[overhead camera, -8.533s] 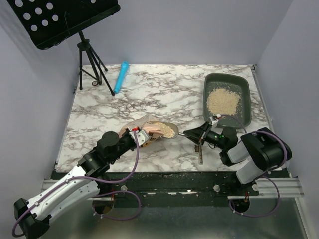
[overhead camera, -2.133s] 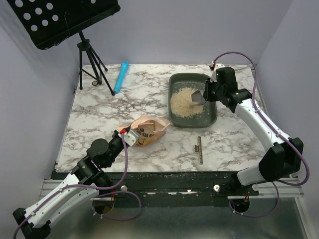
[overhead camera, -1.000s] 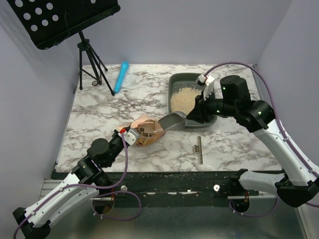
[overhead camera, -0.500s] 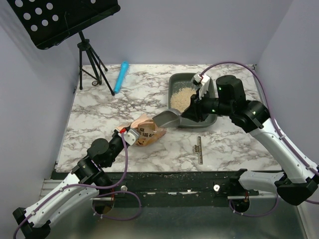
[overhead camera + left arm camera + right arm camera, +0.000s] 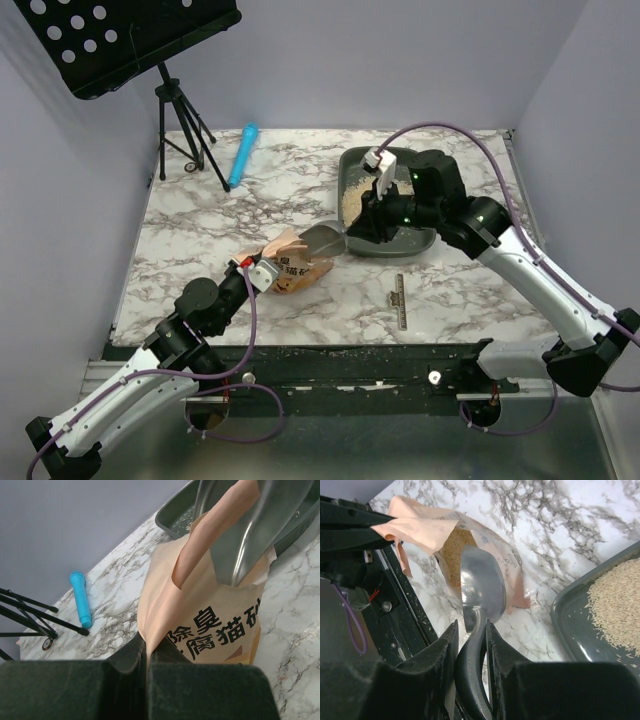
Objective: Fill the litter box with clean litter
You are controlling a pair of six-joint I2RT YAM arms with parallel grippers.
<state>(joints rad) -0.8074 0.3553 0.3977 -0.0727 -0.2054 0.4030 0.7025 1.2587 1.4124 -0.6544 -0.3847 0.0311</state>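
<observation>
At eight o'clock from the litter box (image 5: 356, 168), holding scoop (image 5: 322, 238) clamped in right gripper (image 5: 471, 645) at bag (image 5: 290, 262) mouth, bag rim pinched tight in left gripper (image 5: 148, 665).

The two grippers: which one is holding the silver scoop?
The right gripper: it clamps the scoop by its handle. The left gripper only pinches the edge of the orange bag.

Black fingers (image 5: 440, 680) are shown on the right gripper (image 5: 470, 632). Ahead of them a silver metal scoop (image 5: 482, 585) is seen. To their right lies the dark grey-green litter box (image 5: 570, 625), with pale beige clean litter (image 5: 615, 607). Ahead of the left gripper (image 5: 148, 652), an orange-pink bag (image 5: 210, 630) printed with black characters is seen. The table (image 5: 200, 230) is patterned as white marble veined grey-black.
</observation>
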